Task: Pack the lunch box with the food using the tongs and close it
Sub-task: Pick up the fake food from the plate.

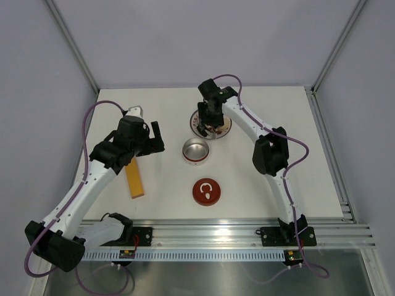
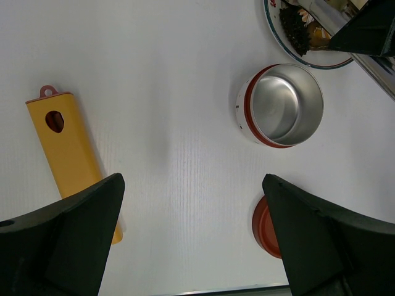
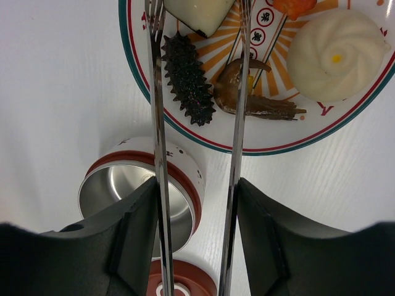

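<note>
Currently picking: right gripper grasps tongs over plated food.
Left gripper released; next, pinch one piece.

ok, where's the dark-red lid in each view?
Top external: lid centre, just below the steel tin.
Left wrist: lid bottom right, partly hidden, tin above it.
Right wrist: lid at bottom edge between the tongs' arms, tin above.
Shared landmark: the open tin.

Bright, even light; soft shadows.
</note>
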